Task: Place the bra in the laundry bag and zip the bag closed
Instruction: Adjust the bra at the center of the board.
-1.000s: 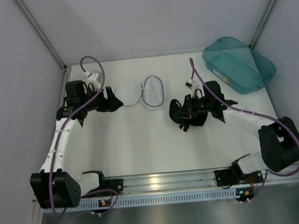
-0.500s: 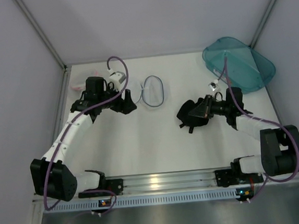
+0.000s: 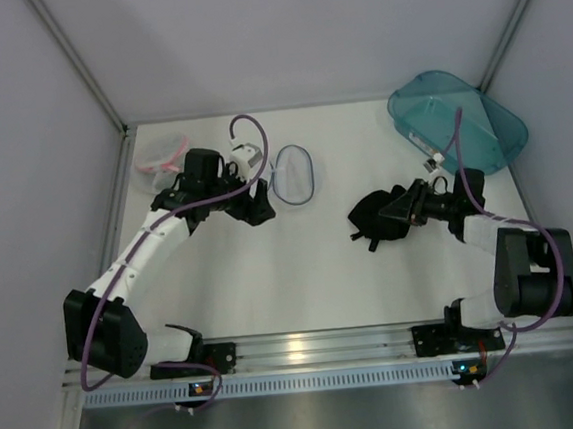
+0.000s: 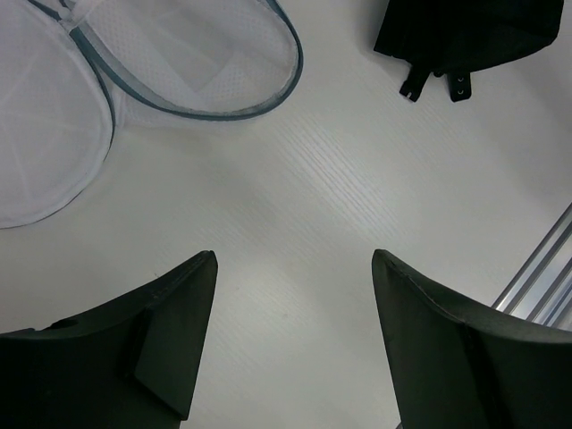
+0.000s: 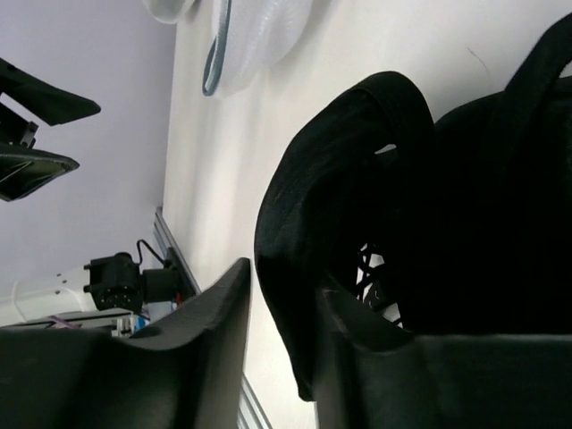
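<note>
The black bra point(image 3: 375, 217) lies bunched on the table right of centre. My right gripper point(image 3: 402, 208) lies low at its right side, fingers opening at the edge of a padded cup point(image 5: 295, 206). The laundry bag point(image 3: 293, 174) lies open at the back centre; its grey-rimmed half shows and my left arm covers the other half. In the left wrist view both mesh halves point(image 4: 152, 54) show at top left and the bra point(image 4: 465, 31) at top right. My left gripper point(image 3: 258, 208) hovers open and empty just in front of the bag, over bare table point(image 4: 295, 259).
A similar round bag with a pink rim point(image 3: 161, 153) lies at the back left corner. A teal plastic bin point(image 3: 457, 124) stands at the back right. A metal rail point(image 3: 298, 349) runs along the near edge. Grey walls enclose the table on three sides.
My left arm has swung right, from left of the bag to over its white half, uncovering the pink-rimmed bag. My right gripper has turned and drawn the bra slightly right.
</note>
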`<state>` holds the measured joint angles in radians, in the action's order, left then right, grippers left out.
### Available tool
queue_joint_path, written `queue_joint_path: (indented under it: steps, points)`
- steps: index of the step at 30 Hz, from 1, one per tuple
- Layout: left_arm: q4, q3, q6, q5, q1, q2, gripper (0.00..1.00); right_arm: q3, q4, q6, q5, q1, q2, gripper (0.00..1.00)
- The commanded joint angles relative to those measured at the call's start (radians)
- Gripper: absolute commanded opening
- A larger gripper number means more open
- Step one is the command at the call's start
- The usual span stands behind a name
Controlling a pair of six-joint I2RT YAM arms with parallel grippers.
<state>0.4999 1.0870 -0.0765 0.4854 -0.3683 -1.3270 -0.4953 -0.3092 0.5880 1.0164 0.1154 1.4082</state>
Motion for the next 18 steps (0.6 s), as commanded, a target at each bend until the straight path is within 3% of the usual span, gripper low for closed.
queue_joint_path:
  steps: [1,8,14,16,18]
  points:
    - [-0.034,0.016,-0.016,0.01,-0.012,0.002,0.76,-0.083,0.071,-0.112,0.024,0.038,-0.009,0.36]
    - [-0.034,-0.004,-0.012,0.016,-0.02,0.009,0.76,-0.155,0.292,-0.278,-0.061,0.059,-0.044,0.45]
    - [-0.034,-0.007,-0.029,0.01,-0.027,0.011,0.76,-0.216,0.464,-0.395,-0.26,0.061,-0.084,0.52]
    - [-0.035,-0.006,-0.045,0.005,-0.035,0.009,0.76,-0.239,0.501,-0.405,-0.331,0.064,-0.112,0.67]
    - [-0.035,-0.006,-0.058,0.004,-0.043,0.005,0.76,-0.259,0.556,-0.424,-0.329,0.064,-0.13,0.72]
